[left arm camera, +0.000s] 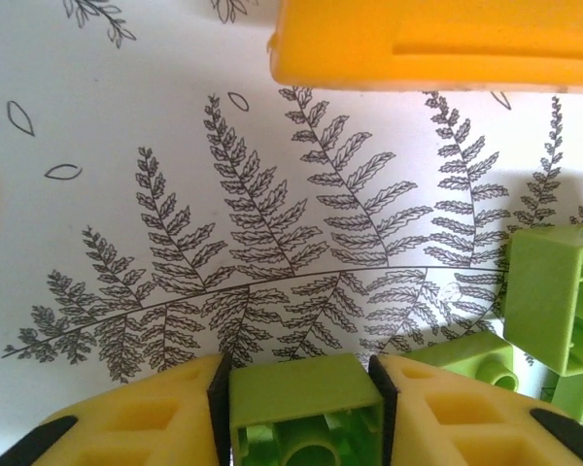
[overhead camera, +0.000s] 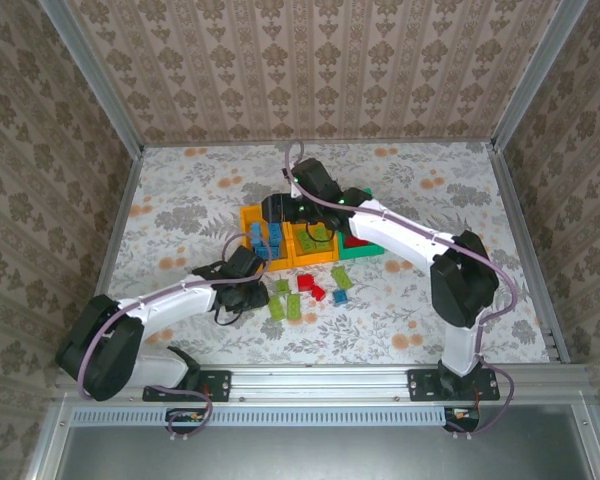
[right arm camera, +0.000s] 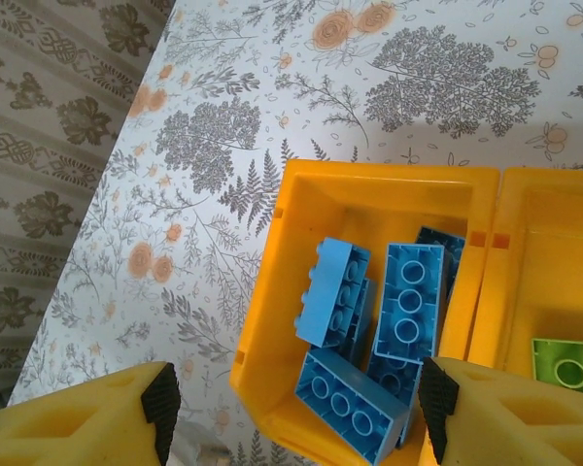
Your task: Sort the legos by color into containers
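My left gripper [left arm camera: 299, 377] is closing on a lime green lego [left arm camera: 306, 413], both pads flat against its sides, low over the patterned table. Three more lime green legos [left arm camera: 559, 296] lie just to its right. The wall of an orange container [left arm camera: 437, 44] stands ahead of it. My right gripper [right arm camera: 296, 398] hangs open and empty above the left orange container [right arm camera: 272, 291], which holds several blue legos [right arm camera: 408, 296]. The middle orange container [right arm camera: 549, 252] holds a green lego [right arm camera: 568, 367]. The green container [overhead camera: 368, 250] stands on the right of the row.
Loose legos lie in front of the containers: green ones [overhead camera: 287, 306], red ones [overhead camera: 310, 287] and a blue one [overhead camera: 340, 296]. The left arm [overhead camera: 170, 300] reaches in from the near left. The right arm [overhead camera: 410, 235] arches over the green container. Walls enclose the table.
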`<state>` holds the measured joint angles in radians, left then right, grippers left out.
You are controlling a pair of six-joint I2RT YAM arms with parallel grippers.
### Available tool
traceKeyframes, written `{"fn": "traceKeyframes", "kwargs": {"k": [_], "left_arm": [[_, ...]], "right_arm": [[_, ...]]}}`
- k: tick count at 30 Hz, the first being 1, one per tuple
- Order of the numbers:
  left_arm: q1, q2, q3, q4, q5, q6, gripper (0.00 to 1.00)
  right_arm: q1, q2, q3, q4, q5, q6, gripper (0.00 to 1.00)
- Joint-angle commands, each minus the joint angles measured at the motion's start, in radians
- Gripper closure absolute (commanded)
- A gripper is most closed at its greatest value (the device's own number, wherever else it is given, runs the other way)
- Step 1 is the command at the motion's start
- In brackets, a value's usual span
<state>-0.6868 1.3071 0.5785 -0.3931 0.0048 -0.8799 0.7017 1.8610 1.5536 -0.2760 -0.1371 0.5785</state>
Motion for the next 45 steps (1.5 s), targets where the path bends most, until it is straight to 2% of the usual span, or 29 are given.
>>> {"fn": "traceKeyframes", "kwargs": {"k": [1, 7, 16, 23, 28, 32, 37, 45], "left_arm": [[-0.008, 0.002, 0.011, 0.017, 0.020, -0.007, 0.63], [-0.010, -0.038, 0.056, 0.005, 0.014, 0.012, 0.73], [-0.009, 0.035, 0.328, -0.017, 0.027, 0.136, 0.72], [-0.007, 0.271, 0.629, -0.004, 0.119, 0.250, 0.71], [0.008, 0.456, 0.795, 0.002, 0.179, 0.283, 0.71], [0.032, 0.575, 0.884, 0.002, 0.219, 0.280, 0.68], [0.036, 0.606, 0.895, 0.039, 0.224, 0.277, 0.59], [0.029, 0.570, 0.871, 0.039, 0.201, 0.270, 0.20]], "right_arm": [[-0.014, -0.051, -0.046, 0.007, 0.031, -0.017, 0.30], [-0.022, -0.139, -0.161, -0.001, 0.097, -0.058, 0.29], [-0.030, -0.350, -0.443, 0.029, 0.193, -0.105, 0.28], [-0.030, -0.461, -0.672, 0.000, 0.296, -0.091, 0.28], [-0.030, -0.494, -0.785, 0.042, 0.276, -0.046, 0.28], [-0.025, -0.439, -0.794, 0.027, 0.246, -0.065, 0.29], [-0.024, -0.388, -0.794, 0.037, 0.244, -0.080, 0.29], [-0.015, -0.298, -0.746, 0.050, 0.214, -0.115, 0.31]]}}
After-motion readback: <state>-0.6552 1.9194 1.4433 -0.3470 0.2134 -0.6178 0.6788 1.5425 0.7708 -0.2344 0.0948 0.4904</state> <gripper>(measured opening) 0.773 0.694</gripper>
